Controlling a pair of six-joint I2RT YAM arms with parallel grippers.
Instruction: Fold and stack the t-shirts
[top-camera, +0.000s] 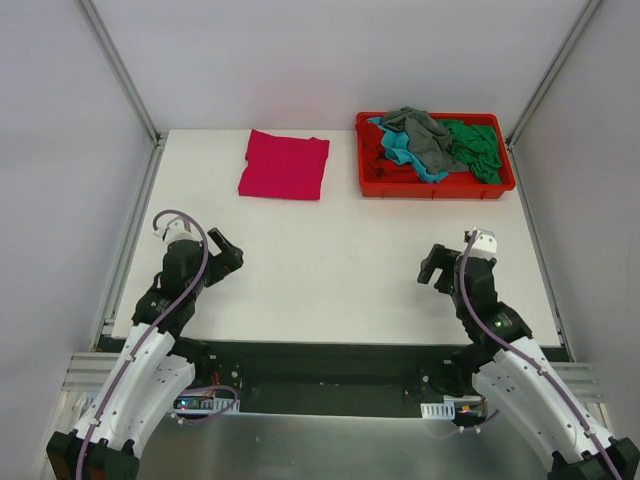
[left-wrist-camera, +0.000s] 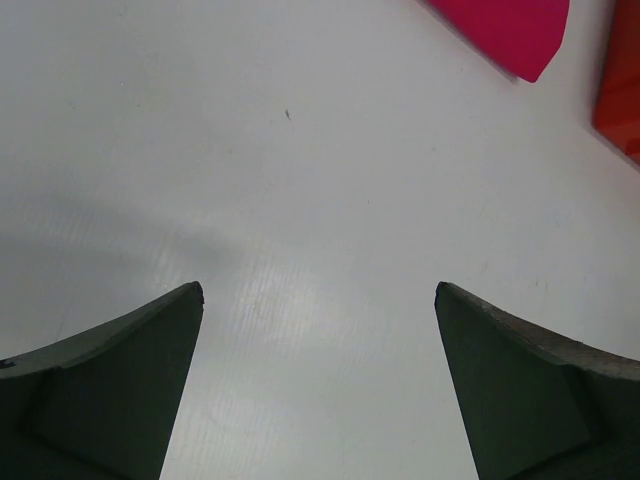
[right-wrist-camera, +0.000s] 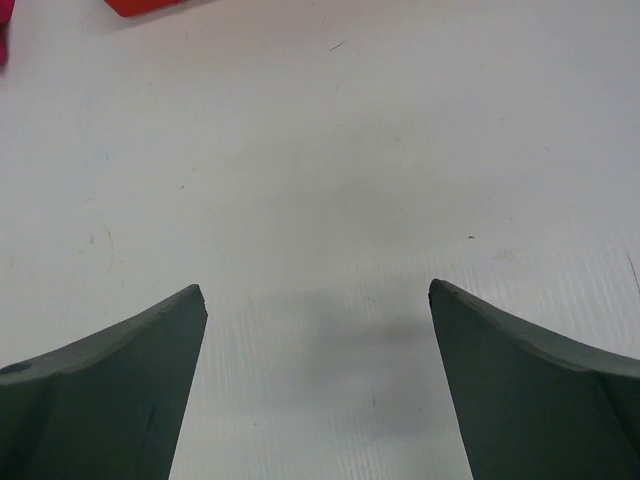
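1. Left gripper (top-camera: 224, 258) & right gripper (top-camera: 433, 266): both wide open, empty, over table (top-camera: 330, 270).
2. Far left: magenta t-shirt (top-camera: 284, 165), folded flat.
3. Far right: unfolded t-shirts (top-camera: 428, 140) (grey, teal, green, poss. red) heaped in red tray (top-camera: 435, 191).
4. Next: likely reach tray, pull one out.

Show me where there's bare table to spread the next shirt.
The widest bare stretch of table lies between the left fingers and right fingers, running up to the folded magenta shirt and red tray. A narrow gap separates those two. The tray is crowded with crumpled shirts.
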